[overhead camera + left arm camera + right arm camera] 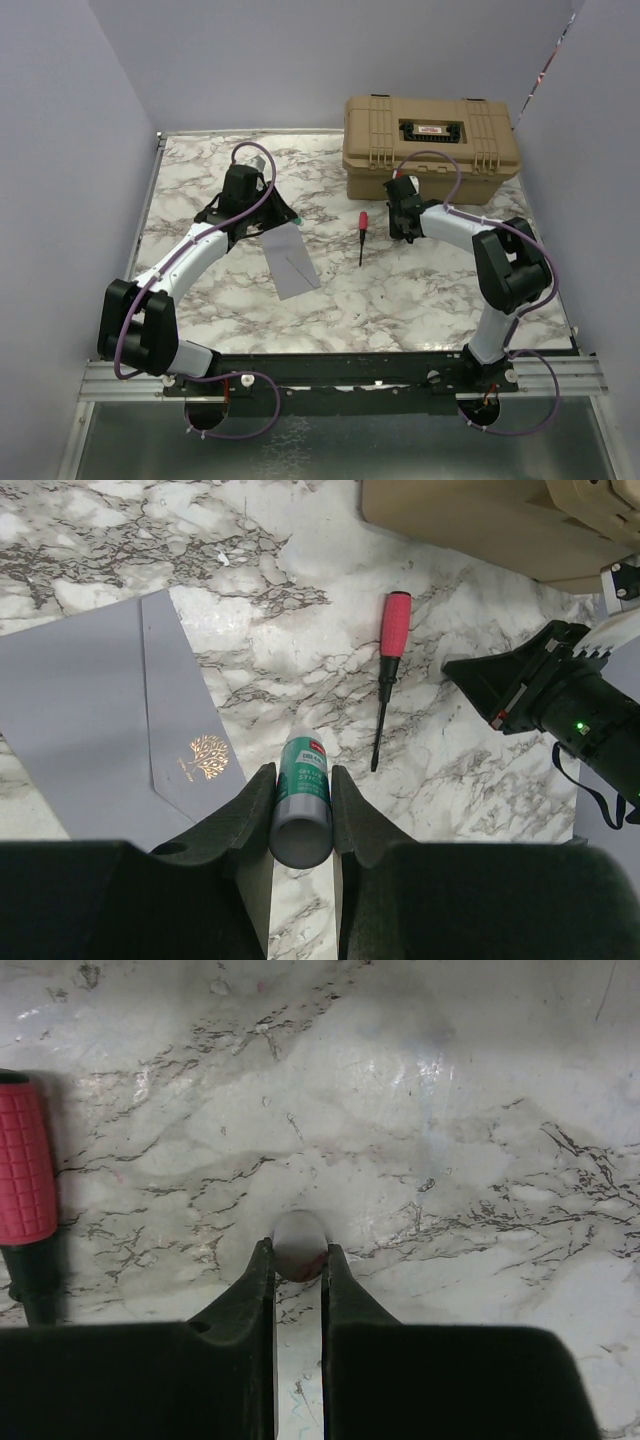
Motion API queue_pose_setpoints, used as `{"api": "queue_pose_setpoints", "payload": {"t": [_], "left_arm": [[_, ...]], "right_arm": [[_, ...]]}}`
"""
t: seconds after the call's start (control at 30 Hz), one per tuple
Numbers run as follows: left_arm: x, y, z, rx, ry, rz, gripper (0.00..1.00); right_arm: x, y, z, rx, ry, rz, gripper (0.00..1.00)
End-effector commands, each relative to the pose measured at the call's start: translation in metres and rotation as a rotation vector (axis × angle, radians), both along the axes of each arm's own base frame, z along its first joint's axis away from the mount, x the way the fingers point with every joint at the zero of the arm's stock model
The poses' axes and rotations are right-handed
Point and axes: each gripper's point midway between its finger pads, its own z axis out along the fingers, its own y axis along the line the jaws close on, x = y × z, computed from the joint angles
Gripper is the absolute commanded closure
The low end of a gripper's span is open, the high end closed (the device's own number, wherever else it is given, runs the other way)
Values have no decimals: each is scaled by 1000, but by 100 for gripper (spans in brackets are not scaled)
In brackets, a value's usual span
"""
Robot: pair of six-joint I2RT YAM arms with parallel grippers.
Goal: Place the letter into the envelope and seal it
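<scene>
Our left claw (301, 772) grips a green-labelled glue stick (303, 815); our right claw (298, 1252) pinches a small round greyish piece (298, 1234). We see the flat grey paper envelope (90, 720) lying beside the left claw, its contents hidden, and the tan plastic case (430, 150) shut.

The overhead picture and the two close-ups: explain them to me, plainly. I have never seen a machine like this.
This is a robot with two arms bolted to a marble table. The overhead picture looks down from above and behind them: the left arm on the left, the right arm on the right. Each close-up comes from a camera on one wrist, looking along that arm's jaws. On the table lie a grey envelope, a red-handled screwdriver and, at the back, a tan case. The left jaws are shut on a green glue stick. The right jaws pinch a small round whitish object, perhaps a cap; I cannot tell. No loose letter shows.
</scene>
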Motion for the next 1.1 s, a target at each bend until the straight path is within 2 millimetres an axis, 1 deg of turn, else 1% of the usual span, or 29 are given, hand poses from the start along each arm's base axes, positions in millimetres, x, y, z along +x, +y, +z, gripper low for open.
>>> {"api": "queue_pose_setpoints", "payload": {"t": [0.0,0.07,0.13,0.27,0.4,0.5,0.53,0.6,0.67,0.77,0.87,0.97,1.07], "left_arm": [[-7,-5,17,-22,-43,-73,100],[-8,-10,27,-41,-68,-109,100],[-10,-17,38,-72,-99,-158,100],[-19,-30,64,-145,-169,-243,100],[-30,-41,90,-218,-248,-328,100],[-40,-49,117,-293,-326,-385,100],[-42,-51,130,-323,-378,-402,100],[-53,-54,156,-391,-465,-441,100],[-65,-55,177,-451,-541,-470,100],[-76,-54,200,-494,-623,-497,100],[-84,-53,213,-506,-663,-523,100],[-90,-53,221,-513,-694,-536,100],[-95,-52,228,-527,-713,-548,100]], "right_arm": [[16,7,42,64,-106,41,100],[10,14,61,107,-125,84,100],[1,26,78,175,-140,156,100],[-25,72,121,402,-212,424,100],[-47,109,173,596,-296,646,100],[-66,131,220,741,-361,783,100],[-72,137,238,791,-396,826,100],[-82,144,270,871,-445,879,100],[-90,148,293,917,-464,927,100],[-103,154,314,973,-450,1000,100],[-110,153,329,993,-459,1018,100],[-114,153,338,1001,-472,1030,100],[-118,154,342,1021,-467,1046,100]]}}
